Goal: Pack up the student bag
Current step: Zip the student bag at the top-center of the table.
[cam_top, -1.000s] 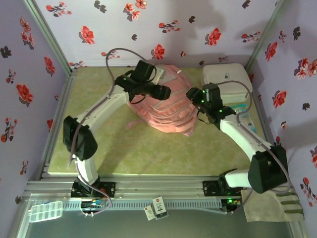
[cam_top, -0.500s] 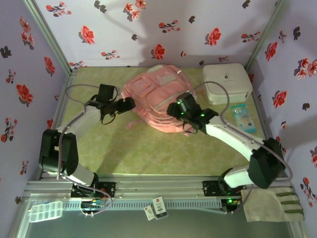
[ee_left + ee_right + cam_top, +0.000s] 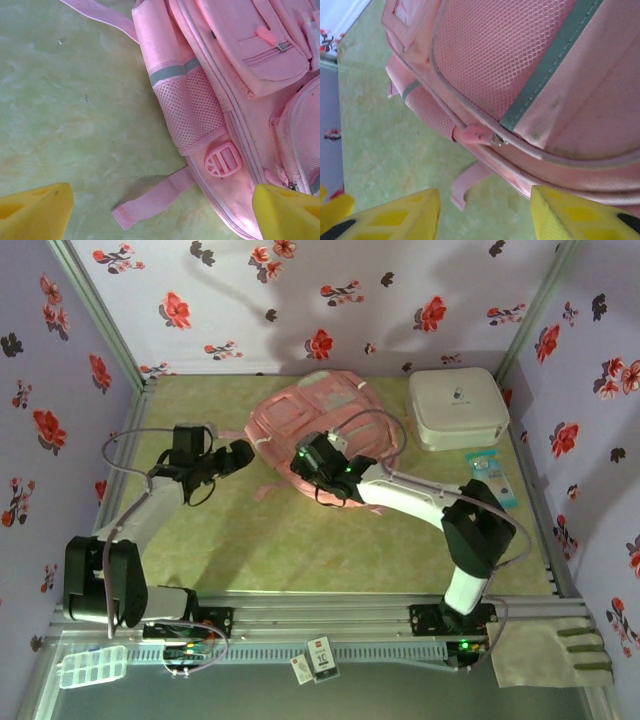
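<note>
**Item 1, student bag.** Large soft pink fabric backpack (image 3: 340, 405), lying flat on the green-mat bench (image 3: 300, 540), far-ctr, front pockets up. A loose pink strap (image 3: 150, 200) trails off its side onto bare mat.

**Item 2, my left claw (image 3: 160, 215).** Jaws wide. The yellow pads (image 3: 35, 210) sit at both lower corners of the wrist view, w/ only mat, the strap end & the bag's edge seen btwn them. Holding nothing. From above it sits just left of the bag, low over the bench. Contact w/ fabric: none that I can make out. Ahead of it are a mesh side pocket (image 3: 192, 110) w/ a grey band, a round pink buckle (image 3: 223, 160) just past the pocket & a zipped front pocket further along.

**Item 3, my right claw (image 3: 485, 215).** Jaws partway apart, narrower than the left, nothing clamped. From above it is over the bag's near edge, w/ the arm reaching in from the right. The wrist view gives a mesh panel w/ a grey-green stripe & a pink zip pull (image 3: 472, 135) on the seam ahead of the pads. Contact w/ bag: can't tell.

**Item 4, other.**
- White rounded-square hard case (image 3: 458, 405): far-right corner, near the bag but apart from it.
- Small pale-blue packet (image 3: 490, 475): on the mat, near side of the case.
- Clear plastic compartment box (image 3: 92, 665): near rail, left end.
</note>
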Controlling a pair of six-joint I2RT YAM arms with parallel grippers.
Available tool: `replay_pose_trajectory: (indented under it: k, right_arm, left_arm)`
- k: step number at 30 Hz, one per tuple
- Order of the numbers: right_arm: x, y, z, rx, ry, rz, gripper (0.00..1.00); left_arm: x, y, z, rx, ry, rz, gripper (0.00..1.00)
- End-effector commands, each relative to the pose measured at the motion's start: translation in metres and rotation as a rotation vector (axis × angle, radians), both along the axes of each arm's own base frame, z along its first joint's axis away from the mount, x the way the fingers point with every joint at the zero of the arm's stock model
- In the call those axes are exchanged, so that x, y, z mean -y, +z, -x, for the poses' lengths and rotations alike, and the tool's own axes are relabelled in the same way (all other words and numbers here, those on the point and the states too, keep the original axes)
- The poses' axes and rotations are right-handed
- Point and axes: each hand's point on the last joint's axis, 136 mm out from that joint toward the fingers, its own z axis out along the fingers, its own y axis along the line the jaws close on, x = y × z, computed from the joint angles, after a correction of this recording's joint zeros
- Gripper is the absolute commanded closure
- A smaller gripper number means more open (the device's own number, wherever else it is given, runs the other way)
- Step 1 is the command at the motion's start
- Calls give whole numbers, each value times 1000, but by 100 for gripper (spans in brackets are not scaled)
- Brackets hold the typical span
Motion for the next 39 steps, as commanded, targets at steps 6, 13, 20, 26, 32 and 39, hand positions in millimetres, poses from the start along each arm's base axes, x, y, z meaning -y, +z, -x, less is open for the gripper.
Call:
replay_pose_trajectory:
  k: [6, 13, 20, 26, 32, 39]
  right_arm:
    - [-15, -2, -34, 49, -166, -32, 51]
    - [-6, -15, -52, 83, -260, 57, 61]
    - [3, -20, -59, 99, -343, 93, 59]
    - [12, -30, -62, 67, -395, 138, 67]
    - [20, -39, -62, 41, -424, 150, 77]
    - [25, -35, -59, 42, -421, 155, 91]
  left_arm:
    - [-6, 13, 10, 51, -44, -37, 4]
    - [-7, 17, 15, 66, -46, -39, 3]
    - [-7, 15, 17, 68, -46, -34, 2]
    - [-7, 15, 17, 65, -47, -31, 2]
    - [-6, 16, 17, 67, -48, -31, 2]
    - [-6, 15, 17, 60, -49, -33, 1]
